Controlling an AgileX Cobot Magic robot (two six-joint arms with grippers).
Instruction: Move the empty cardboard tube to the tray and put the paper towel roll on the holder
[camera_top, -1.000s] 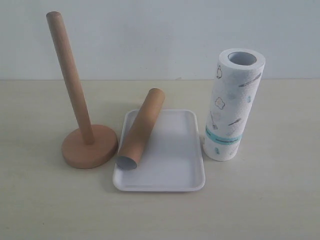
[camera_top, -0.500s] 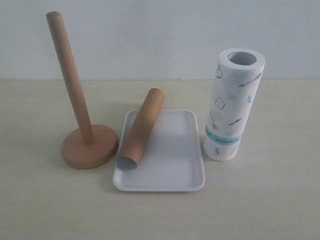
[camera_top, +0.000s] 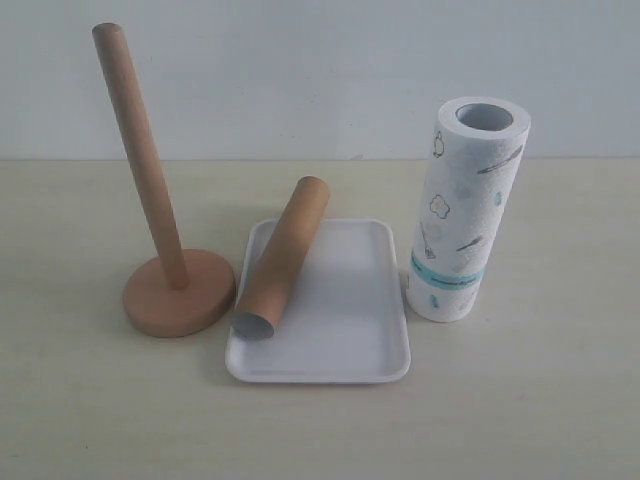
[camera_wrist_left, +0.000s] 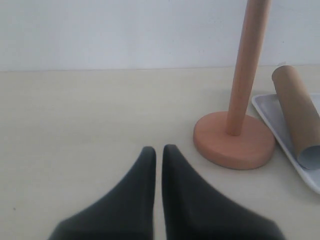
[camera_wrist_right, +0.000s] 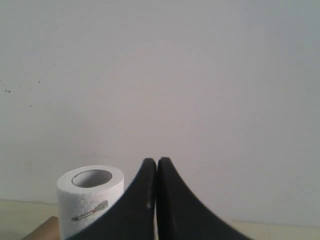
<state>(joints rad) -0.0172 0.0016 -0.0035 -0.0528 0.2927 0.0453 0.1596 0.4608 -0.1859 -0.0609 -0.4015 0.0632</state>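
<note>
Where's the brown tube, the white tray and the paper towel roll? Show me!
brown tube (camera_top: 285, 255), exterior view, middle of its side.
white tray (camera_top: 355, 305), exterior view, bare floor beside the tube.
paper towel roll (camera_top: 462, 215), exterior view, middle of its printed side.

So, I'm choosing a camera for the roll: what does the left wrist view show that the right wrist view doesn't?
Only left wrist: the holder, the tray holding the cardboard tube, the shut left tool. Only right wrist: the upright paper towel roll, the shut right tool. Both: pale wall and table; a brown sliver beside the roll may be the tube.
</note>
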